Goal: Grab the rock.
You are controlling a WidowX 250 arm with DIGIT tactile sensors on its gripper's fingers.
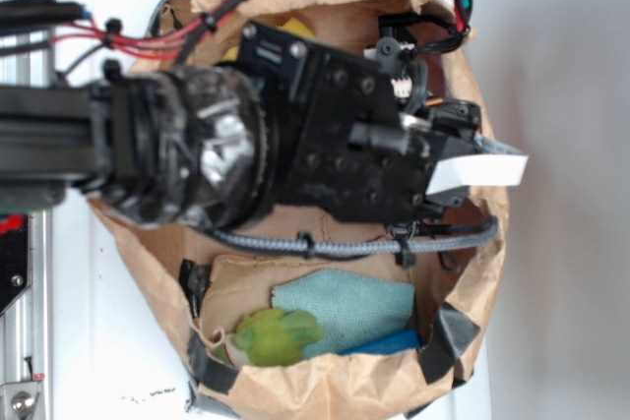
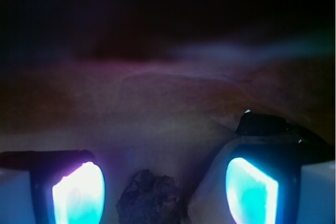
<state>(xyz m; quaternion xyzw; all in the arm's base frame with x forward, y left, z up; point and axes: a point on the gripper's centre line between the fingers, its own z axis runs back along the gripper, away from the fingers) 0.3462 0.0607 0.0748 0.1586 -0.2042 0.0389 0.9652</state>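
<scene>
In the wrist view the rock [image 2: 149, 199], a small dark lumpy stone, lies on the paper floor at the bottom edge. It sits between the two glowing pads [image 2: 79, 192], nearer the left one, with a gap on each side. My gripper [image 2: 165, 192] is open around it and does not touch it. In the exterior view the gripper [image 1: 455, 150] reaches down into the right side of a brown paper bag [image 1: 295, 386]. The arm hides the rock there.
Inside the bag, at the front, lie a fuzzy green plush ball [image 1: 276, 334], a teal cloth [image 1: 345, 307] and a blue object [image 1: 386, 343]. A yellow piece [image 1: 295, 25] peeks out behind the arm. The bag's crumpled wall rises close in front of the gripper.
</scene>
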